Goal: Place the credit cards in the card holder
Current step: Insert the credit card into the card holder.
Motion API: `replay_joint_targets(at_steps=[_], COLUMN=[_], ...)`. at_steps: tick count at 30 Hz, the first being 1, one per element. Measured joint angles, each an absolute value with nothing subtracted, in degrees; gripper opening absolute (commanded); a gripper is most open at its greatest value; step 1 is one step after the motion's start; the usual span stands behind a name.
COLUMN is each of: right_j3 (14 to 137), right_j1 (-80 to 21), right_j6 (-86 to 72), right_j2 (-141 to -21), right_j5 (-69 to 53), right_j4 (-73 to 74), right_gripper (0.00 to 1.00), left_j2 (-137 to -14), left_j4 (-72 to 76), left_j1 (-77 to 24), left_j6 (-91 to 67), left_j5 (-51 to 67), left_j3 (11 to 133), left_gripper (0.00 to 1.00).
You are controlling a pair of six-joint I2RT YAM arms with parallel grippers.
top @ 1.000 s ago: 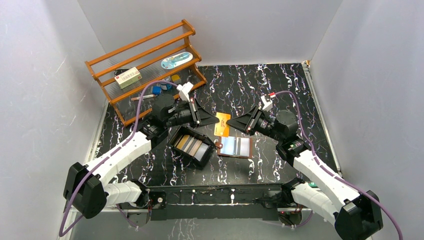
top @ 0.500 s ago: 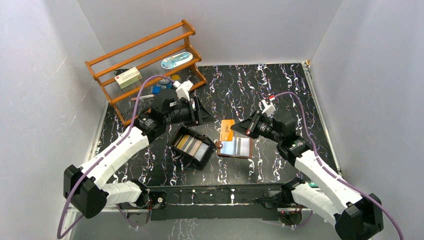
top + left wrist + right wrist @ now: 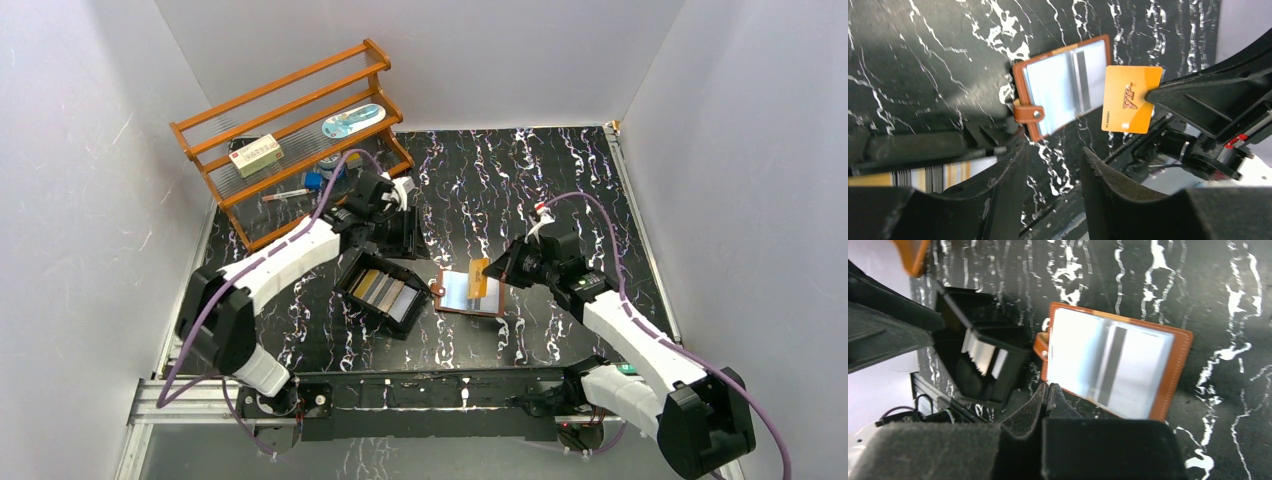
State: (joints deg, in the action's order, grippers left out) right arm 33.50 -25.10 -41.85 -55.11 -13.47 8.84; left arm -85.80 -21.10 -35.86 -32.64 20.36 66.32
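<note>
Credit cards [image 3: 385,290]: most lie side by side in the black tray [image 3: 347,270], showing grey, tan and white. One, the orange VIP card [image 3: 1130,99], hangs tilted over the right half of the card holder [image 3: 455,292].
Card holder: lies open on the table with its clear pockets up and its snap strap [image 3: 1028,114] at the left edge.
Right gripper [image 3: 491,272]: clamped on one long edge of the orange VIP card, coming in from the card holder's right.
Contact: whether the orange VIP card touches the card holder cannot be told.
Left gripper [image 3: 1053,150]: fingers apart with nothing between them, raised behind and left of the card holder, beyond the black tray.
Black tray: just left of the card holder, one corner near the snap strap.
Open room: bare black marbled table [image 3: 520,180] lies behind and right of the card holder. The wooden rack [image 3: 280,84] stands well apart at the far left.
</note>
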Motion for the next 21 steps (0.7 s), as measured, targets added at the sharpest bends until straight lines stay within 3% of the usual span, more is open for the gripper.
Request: replay_joint_targets(at_steps=[6,9,14,21], right_j3=[29.7,28.1,26.5,24.7], right_j1=[-19.9,-17.7,-15.6,-15.2], right_j6=[-41.0,-40.6,-40.1,-39.9], right_j2=[-59.8,-61.8,-65.5,-70.0], right_j5=[-17.2,-19.3,-23.0,-26.5], right_j4=[5.6,2.8,-2.9,-8.9], right_gripper=[0.0,0.0,0.0,0.0], left_j2=[-97.5,-102.3,-108.1,-111.4], left_j4=[-24.5,-25.6,-26.8,-27.2], left_j1=[-36.1,-36.2,-36.2,-36.3], left_j6=[-28.0,-26.5,-25.4,-24.8], left_j5=[19.9,20.6,22.6,24.6], left_j3=[75.4,78.7,80.4,80.8], left_gripper=[0.45,0.41,0.34,0.34])
